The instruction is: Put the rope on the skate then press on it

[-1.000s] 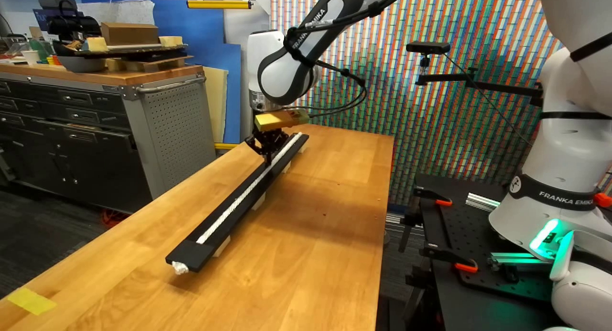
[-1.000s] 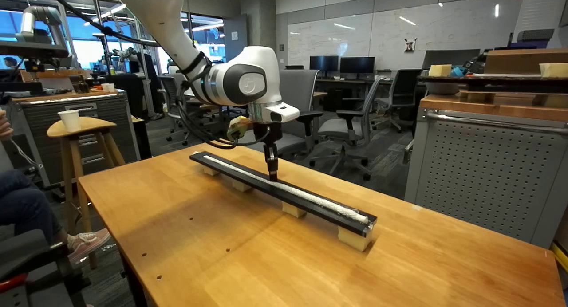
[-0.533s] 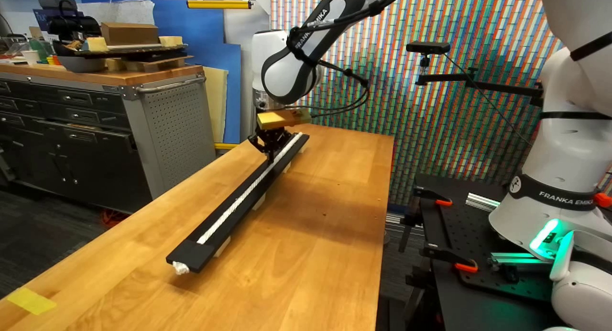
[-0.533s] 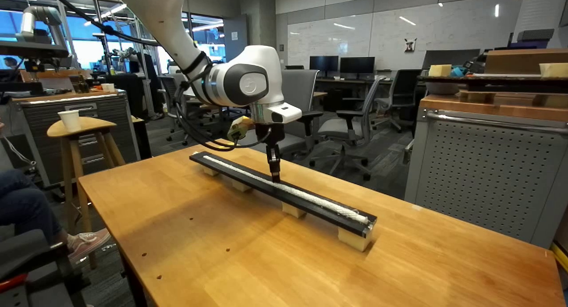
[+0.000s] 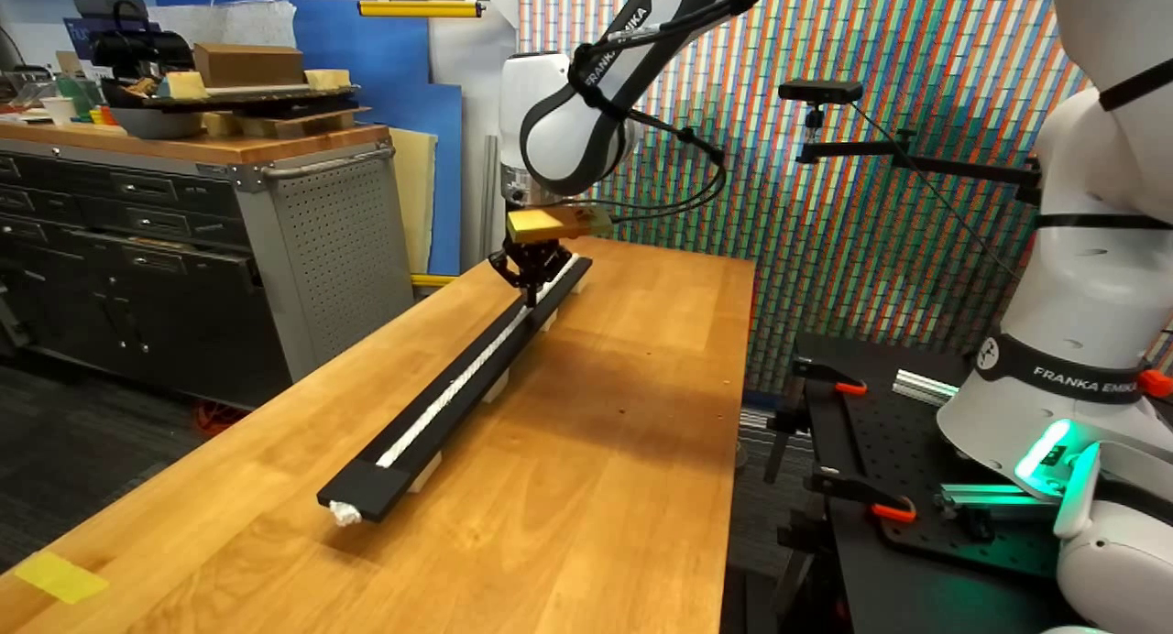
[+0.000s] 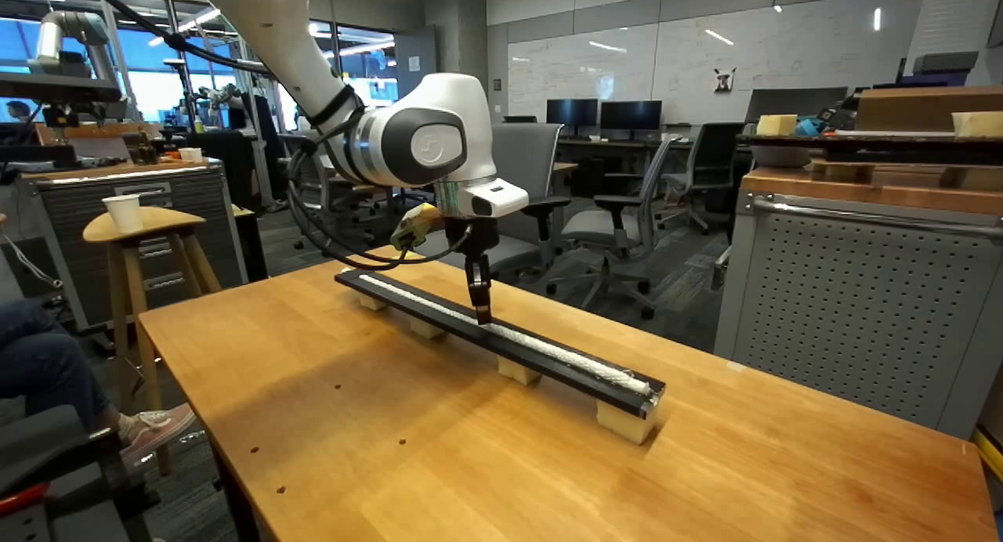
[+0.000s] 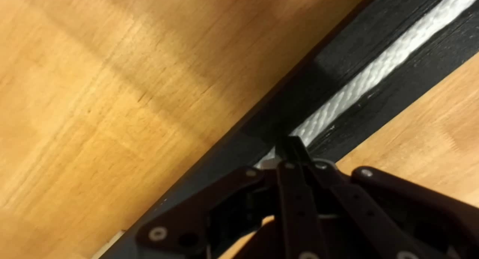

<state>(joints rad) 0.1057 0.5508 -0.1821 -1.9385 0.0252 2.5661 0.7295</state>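
Wooden bench (image 5: 596, 487) carries the skate (image 5: 474, 389), a long black rail raised on pale blocks (image 6: 624, 424). Location of the rope (image 7: 374, 73): laid lengthwise along the skate in both exterior views, and in its groove where the wrist view shows it. At the near end in an exterior view, the rope goes out of sight short of the edge, and a crumpled white piece (image 5: 345, 513) shows at that edge; whether it belongs to the rope I cannot determine.

Condition of my pincer (image 6: 483, 315): jaws fully together, nothing held between them, directed downward near the middle of the skate. Their tip appears to touch the rope; the force of contact cannot be read by eye.

Step in hand, in my judgement: placing is done and pressing is under way. Next move calls for jaws together, a firm push straight down, then the same at the neighbouring stretch of groove. I should hold the tip in line with the groove, since a sideways slip could drag the rope out or scrape the skate. Seating depth directly beneath the tip is hidden by the pincer and goes down as unverified.
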